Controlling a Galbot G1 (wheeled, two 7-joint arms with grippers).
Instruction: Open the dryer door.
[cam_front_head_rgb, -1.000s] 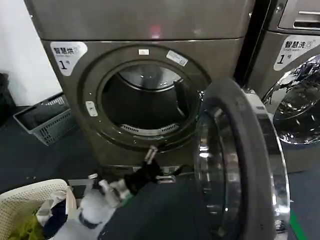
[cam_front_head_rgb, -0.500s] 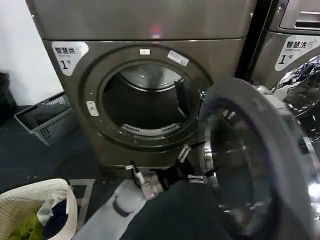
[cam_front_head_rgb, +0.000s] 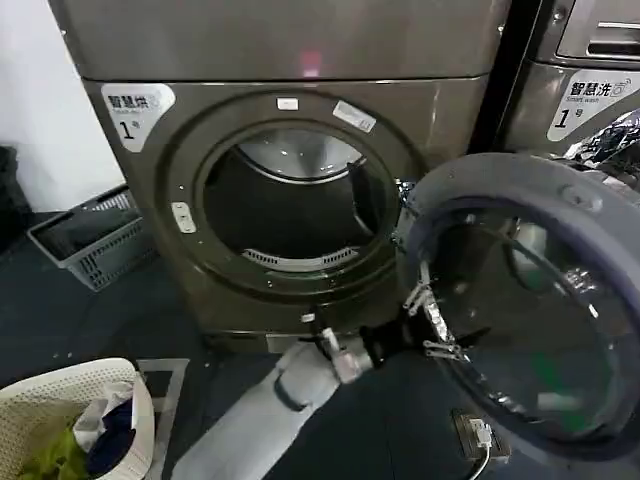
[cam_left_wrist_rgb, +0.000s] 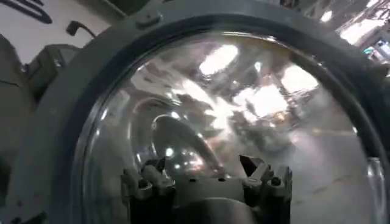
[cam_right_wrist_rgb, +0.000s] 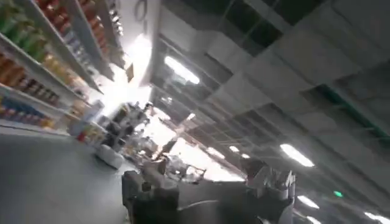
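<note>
The dryer door (cam_front_head_rgb: 520, 300) already hangs wide open at four o'clock from the drum opening (cam_front_head_rgb: 295, 205), so little seems left beyond pushing it further. The left hand (cam_front_head_rgb: 428, 322), fingers spread, sits against its inner glass. The right hand (cam_right_wrist_rgb: 207, 195), spread too, faces the ceiling; whether the left one actually touches the glass is hard to tell.

Dim scene, strong glare on glass, motion blur in the wrist views

Head view: low ambient light; drum interior (cam_front_head_rgb: 290, 205) and floor (cam_front_head_rgb: 90, 320) fall into shadow. Dryer door (cam_front_head_rgb: 520, 300) glass carries faint reflections. Left wrist view: bright ceiling-light glare smears across the door glass (cam_left_wrist_rgb: 231, 103); detail is soft. Right wrist view: overexposed ceiling lights (cam_right_wrist_rgb: 183, 70), blurred shelves (cam_right_wrist_rgb: 42, 67).
</note>
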